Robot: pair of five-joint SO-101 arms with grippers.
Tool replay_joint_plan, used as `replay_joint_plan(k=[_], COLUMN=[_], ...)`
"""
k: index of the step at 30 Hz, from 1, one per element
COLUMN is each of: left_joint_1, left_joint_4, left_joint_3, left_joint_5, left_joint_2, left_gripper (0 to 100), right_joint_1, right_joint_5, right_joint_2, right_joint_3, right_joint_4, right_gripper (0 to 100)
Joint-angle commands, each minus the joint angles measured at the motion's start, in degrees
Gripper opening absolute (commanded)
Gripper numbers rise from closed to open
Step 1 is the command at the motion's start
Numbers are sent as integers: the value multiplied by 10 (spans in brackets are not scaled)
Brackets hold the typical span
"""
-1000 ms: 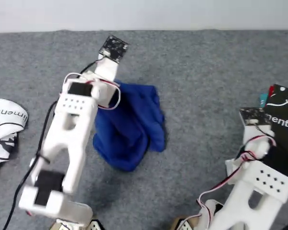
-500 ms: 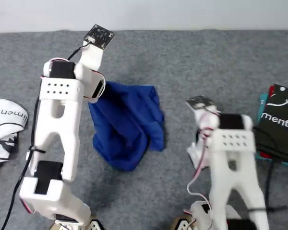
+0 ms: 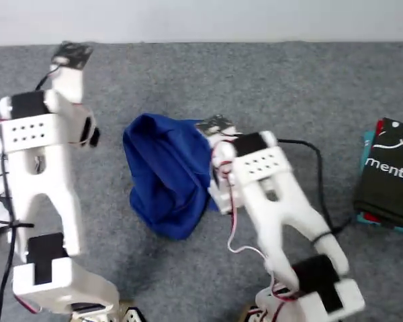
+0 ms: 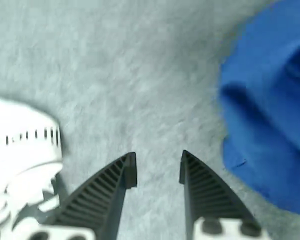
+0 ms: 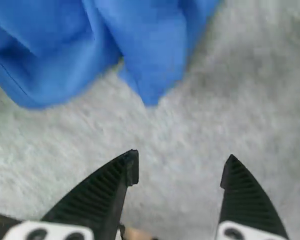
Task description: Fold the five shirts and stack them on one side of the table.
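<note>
A: Largest item first?
B: Counter [image 3: 309, 100], grey carpet-like covering, with a pale wall [image 3: 201, 20] along its far edge.
A: Shirts?
B: Blue shirt [image 3: 164, 181]: crumpled, mid-counter, long axis running roughly near to far. Folded stack [image 3: 389, 178]: dark shirt on top, at the right edge. White shirt [image 4: 20, 135]: bunched, at the left edge.
A: Hands?
B: Right hand [image 5: 183, 156]: jaws wide apart, empty, just beside the blue shirt's right edge, with the cloth lying ahead of its tips. Left hand [image 4: 157, 155]: jaws slightly parted, empty, over bare counter between the white shirt and the blue.
A: Nearer arm?
B: The right, by my judgement. The next grasp likely falls to it, at that edge.
</note>
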Motion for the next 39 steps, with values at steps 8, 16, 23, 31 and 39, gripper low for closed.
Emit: replay_joint_plan(k=[8,16,23,31,39], left_joint_1=[-45,-49,-40,20,128], left_joint_4=[-59,-81,-83,-72,15], left_joint_3=[80,85,86,87,87], left_joint_5=[-6,-6,-7,-9,-10], left_joint_2=[-37,-33,-32,-37,-38], left_gripper=[152,152,152,152,152], right_joint_1=[-36,48,143,168,185], right_joint_5=[-14,36,134,185,182], right_joint_2=[189,300,305,301,306], right_joint_3=[-134,-236,-294,-307,-416], right_joint_4=[-63,-43,-40,-1,76], right_gripper=[270,47,35,35,7])
